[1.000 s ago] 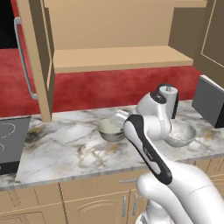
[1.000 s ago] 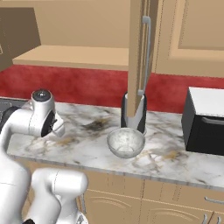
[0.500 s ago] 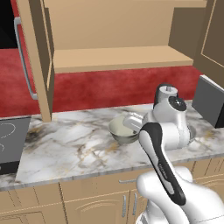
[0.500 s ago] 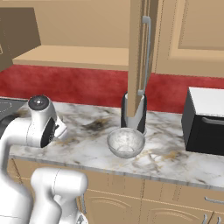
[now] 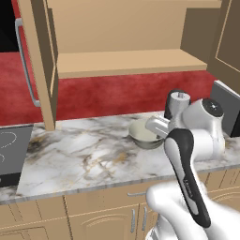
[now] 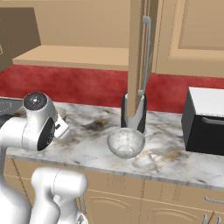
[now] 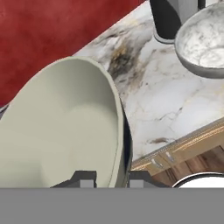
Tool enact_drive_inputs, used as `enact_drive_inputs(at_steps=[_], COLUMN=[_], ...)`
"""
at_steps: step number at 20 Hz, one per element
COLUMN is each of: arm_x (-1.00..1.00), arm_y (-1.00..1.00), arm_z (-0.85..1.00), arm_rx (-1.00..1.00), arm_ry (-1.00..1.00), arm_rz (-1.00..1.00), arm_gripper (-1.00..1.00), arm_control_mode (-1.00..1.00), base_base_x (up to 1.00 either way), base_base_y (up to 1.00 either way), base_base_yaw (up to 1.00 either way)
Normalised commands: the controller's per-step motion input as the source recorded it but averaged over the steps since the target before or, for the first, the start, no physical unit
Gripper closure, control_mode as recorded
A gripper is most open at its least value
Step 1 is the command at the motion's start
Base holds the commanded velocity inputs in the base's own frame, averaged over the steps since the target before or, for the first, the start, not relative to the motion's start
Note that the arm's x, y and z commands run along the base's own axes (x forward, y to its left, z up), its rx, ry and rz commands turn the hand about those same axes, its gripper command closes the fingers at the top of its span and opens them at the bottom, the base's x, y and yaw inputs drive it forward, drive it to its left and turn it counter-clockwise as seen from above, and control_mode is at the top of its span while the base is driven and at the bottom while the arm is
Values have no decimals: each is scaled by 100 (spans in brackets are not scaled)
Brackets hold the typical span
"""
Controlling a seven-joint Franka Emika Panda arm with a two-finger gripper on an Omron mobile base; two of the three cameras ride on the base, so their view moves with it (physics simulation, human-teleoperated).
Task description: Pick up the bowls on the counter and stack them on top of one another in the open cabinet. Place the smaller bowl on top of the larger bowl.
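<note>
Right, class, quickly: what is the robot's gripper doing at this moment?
Gripper: closed on the rim of the small plain beige-grey round bowl, one fingertip on each side of the rim, bowl lifted and tilted above the veined white-grey marble counter.

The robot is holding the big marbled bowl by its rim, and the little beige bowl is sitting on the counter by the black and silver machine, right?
Swapped. In the hand view the gripper pinches the rim of the smaller bowl. The larger bowl sits on the counter by the black and silver machine, as the right base view shows.
</note>
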Motion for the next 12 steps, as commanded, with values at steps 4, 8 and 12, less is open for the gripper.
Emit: enact_drive_inputs(at_steps=[4, 8, 12], arm_x=[-36, -42, -44], arm_y=[-25, -22, -22], arm_z=[28, 9, 2], arm_rx=[0, 0, 1], arm_ry=[-4, -6, -7], arm_rz=[-7, -10, -14], arm_gripper=[100, 100, 100], arm_control_mode=[-100, -100, -100], base_base_x=[0, 0, 0], base_base_y=[0, 0, 0], base_base_yaw=[0, 0, 0])
